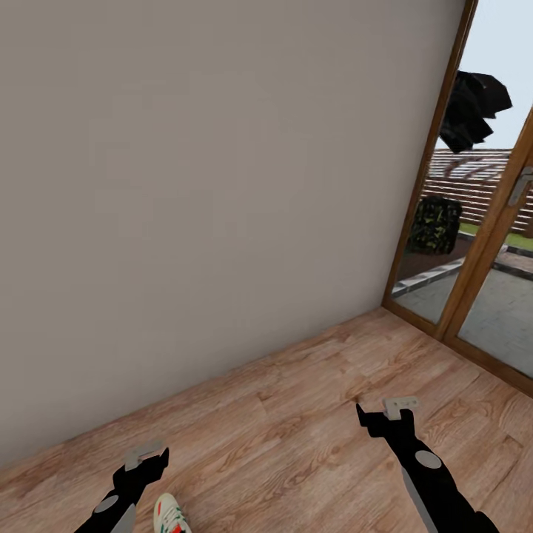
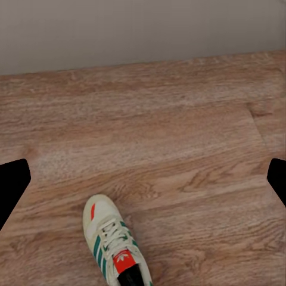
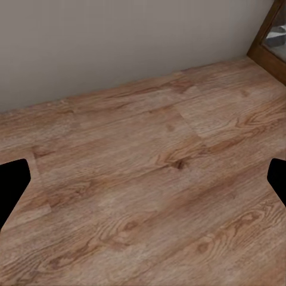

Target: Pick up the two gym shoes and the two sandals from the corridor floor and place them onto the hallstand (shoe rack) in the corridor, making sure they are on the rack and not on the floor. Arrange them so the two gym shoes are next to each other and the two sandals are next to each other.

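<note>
One gym shoe (image 2: pixel 113 247), cream with green stripes and a red-orange tongue, lies on the corridor floor (image 1: pixel 296 429). Its toe (image 1: pixel 169 514) peeks in at the lower edge of the head view, just right of my left gripper (image 1: pixel 148 457). That left gripper (image 2: pixel 143 185) hangs above the shoe, open and holding nothing, with its fingers (image 2: pixel 12 190) spread wide. My right gripper (image 1: pixel 383 411) hovers over bare planks farther right, also open (image 3: pixel 143 185) and holding nothing. The sandals and the hallstand are out of view.
A plain beige wall (image 1: pixel 222 185) runs close ahead, meeting the floor along a diagonal line. A wood-framed glass door (image 1: pixel 481 244) stands at the right, with an outdoor yard behind it. Wood planks stretch between the two arms.
</note>
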Motion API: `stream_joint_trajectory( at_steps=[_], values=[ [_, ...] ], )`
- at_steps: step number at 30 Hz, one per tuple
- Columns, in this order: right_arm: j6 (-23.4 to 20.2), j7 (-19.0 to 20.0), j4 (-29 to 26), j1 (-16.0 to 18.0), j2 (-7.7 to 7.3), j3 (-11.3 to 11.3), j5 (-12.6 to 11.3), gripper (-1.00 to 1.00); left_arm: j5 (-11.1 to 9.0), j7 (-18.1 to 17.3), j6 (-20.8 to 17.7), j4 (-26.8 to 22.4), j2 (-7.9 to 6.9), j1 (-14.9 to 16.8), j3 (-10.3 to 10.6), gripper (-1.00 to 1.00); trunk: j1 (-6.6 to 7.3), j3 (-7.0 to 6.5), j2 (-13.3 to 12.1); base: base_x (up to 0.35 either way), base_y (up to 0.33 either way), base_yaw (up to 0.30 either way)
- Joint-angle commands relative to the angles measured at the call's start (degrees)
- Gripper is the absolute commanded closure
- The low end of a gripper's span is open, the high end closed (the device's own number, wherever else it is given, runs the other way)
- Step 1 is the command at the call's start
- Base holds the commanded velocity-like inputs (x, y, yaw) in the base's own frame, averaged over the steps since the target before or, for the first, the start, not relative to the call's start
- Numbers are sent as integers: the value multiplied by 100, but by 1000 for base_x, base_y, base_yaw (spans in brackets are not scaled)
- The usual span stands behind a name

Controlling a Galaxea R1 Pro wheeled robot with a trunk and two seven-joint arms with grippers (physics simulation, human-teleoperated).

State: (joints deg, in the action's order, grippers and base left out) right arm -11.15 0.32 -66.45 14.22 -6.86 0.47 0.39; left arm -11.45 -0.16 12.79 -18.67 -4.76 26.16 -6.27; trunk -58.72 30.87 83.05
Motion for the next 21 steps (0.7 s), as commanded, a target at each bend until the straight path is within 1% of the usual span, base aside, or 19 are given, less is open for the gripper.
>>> stream_joint_trajectory(
  at_steps=[1, 8, 16, 21],
  values=[
    [-34, 3, -9, 2, -2, 5, 5, -100, -50, -2, 18, 2, -1, 3, 12, -100, 0, 6, 3, 48, 6, 0],
    [-33, 3, -1, 2, -5, 6, 9, -100, -50, -2, 21, 4, 1, 3, 12, -100, 0, 6, 3, 23, 2, 0],
    [-35, 3, 1, 2, -6, 6, 13, -100, -50, -2, 22, 2, -5, 3, 12, -100, 0, 6, 3, 225, 0, 0],
    [-36, 3, 4, 2, -2, 12, 20, -100, -51, -2, 22, -4, 0, 3, 12, -100, 0, 6, 3, 78, 0, 0]
  ],
)
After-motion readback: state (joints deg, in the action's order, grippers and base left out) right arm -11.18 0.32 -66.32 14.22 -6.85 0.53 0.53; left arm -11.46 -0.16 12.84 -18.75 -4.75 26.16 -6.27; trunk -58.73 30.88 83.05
